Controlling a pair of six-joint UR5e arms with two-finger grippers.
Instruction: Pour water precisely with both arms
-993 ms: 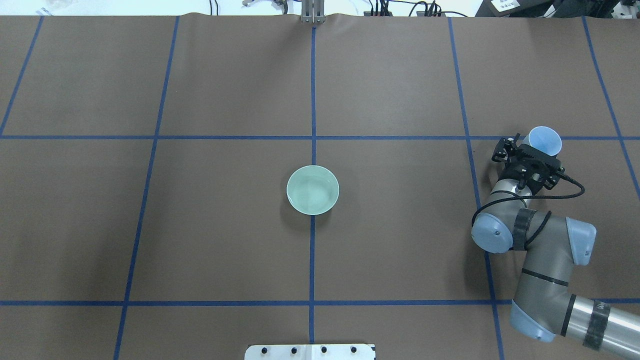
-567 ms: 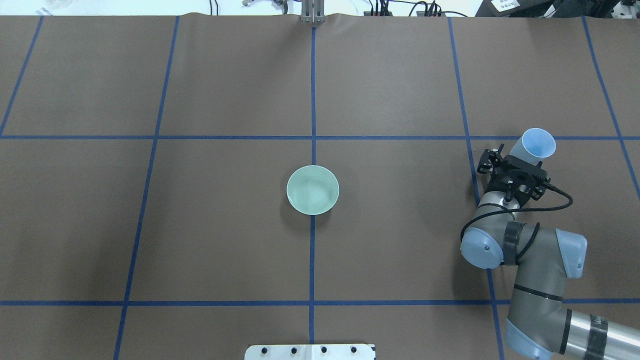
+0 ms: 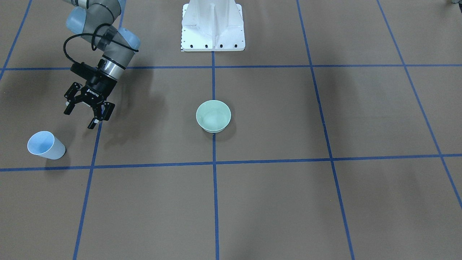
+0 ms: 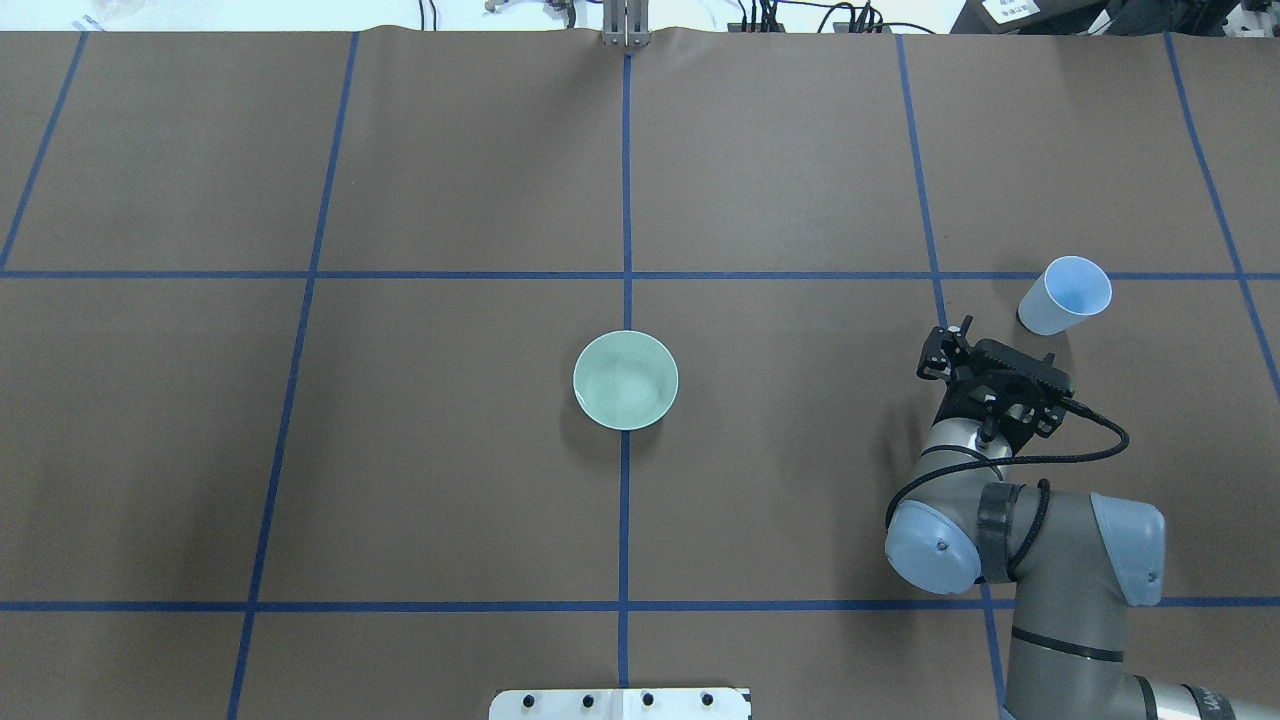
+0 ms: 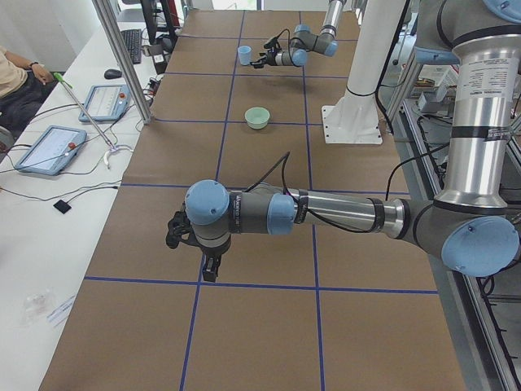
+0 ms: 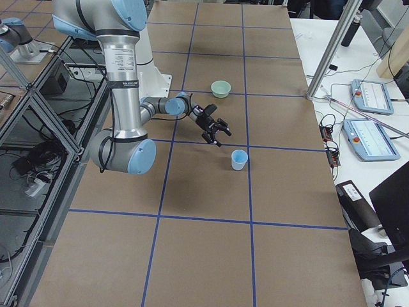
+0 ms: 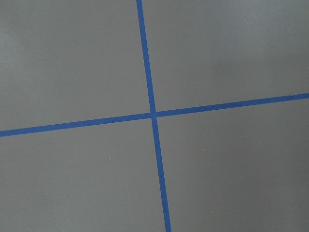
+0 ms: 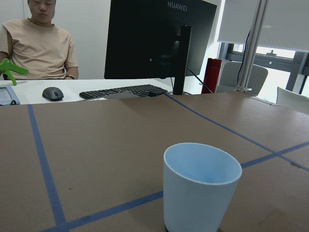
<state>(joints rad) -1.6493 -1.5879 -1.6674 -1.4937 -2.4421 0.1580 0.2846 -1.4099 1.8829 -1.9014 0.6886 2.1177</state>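
Note:
A pale blue cup (image 4: 1066, 293) stands upright on the brown table, alone; it also shows in the front-facing view (image 3: 45, 145) and stands in the lower part of the right wrist view (image 8: 202, 186). My right gripper (image 3: 79, 120) is open and empty, a short way back from the cup, in the air, and shows from above in the overhead view (image 4: 993, 358). A pale green bowl (image 4: 625, 380) sits at the table's middle. I see no distinct water in the cup or bowl. My left gripper (image 5: 195, 248) shows only in the exterior left view, pointing down over the table; I cannot tell whether it is open or shut.
Blue tape lines (image 7: 153, 114) cross the brown table cover. The white bolted pedestal (image 3: 213, 25) stands at the robot's side of the table. A person (image 8: 41, 43), a monitor and a keyboard are beyond the table's end.
My right gripper has drawn back from the cup, toward the robot's base and leftward in the overhead view. The cup stays standing where it was. The bowl has not moved.

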